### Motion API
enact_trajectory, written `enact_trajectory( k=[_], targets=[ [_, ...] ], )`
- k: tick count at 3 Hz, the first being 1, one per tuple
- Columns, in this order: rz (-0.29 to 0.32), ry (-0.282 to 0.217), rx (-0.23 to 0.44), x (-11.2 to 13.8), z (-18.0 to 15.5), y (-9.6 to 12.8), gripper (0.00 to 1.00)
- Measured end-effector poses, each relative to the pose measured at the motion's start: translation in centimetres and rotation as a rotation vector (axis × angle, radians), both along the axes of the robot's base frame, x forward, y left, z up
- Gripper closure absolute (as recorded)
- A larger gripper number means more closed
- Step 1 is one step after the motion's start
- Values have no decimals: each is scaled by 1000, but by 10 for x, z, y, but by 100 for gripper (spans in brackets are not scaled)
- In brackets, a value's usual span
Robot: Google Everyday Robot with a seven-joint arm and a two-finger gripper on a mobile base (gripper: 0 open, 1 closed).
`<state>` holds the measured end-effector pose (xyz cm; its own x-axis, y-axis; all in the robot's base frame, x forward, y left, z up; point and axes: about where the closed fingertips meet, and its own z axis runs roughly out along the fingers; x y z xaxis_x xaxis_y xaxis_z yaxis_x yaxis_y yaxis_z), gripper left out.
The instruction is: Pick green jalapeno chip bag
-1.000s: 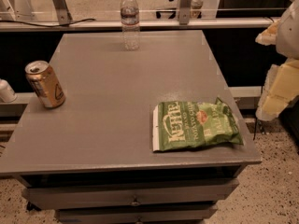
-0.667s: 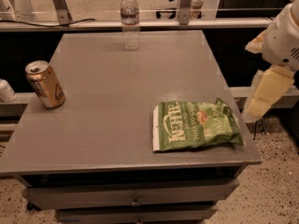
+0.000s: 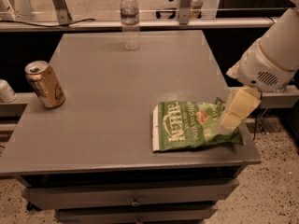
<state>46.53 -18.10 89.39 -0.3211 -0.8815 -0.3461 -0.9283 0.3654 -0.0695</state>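
The green jalapeno chip bag [image 3: 191,126] lies flat near the front edge of the gray table [image 3: 117,87], at about 4 o'clock on its top. The gripper [image 3: 237,110] hangs over the bag's right end. It is open and holding nothing. A gold can [image 3: 45,84] stands at 9 o'clock. A water bottle [image 3: 130,18] stands far back at 12 o'clock.

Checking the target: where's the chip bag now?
In the camera view, the green jalapeno chip bag lies at the table's front right corner, gripper over its right end.
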Motion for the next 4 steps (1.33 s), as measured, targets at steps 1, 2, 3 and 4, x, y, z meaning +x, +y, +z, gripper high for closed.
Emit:
enact_trajectory(
  k=[1,2,3,4],
  targets=[
    [-19,45,26,-4,-17,7,0],
    [-31,76,47,-11,-30,14,14],
    [-44,90,58,-13,-36,17,36],
    [-60,99,65,-14,-39,16,60]
  ],
)
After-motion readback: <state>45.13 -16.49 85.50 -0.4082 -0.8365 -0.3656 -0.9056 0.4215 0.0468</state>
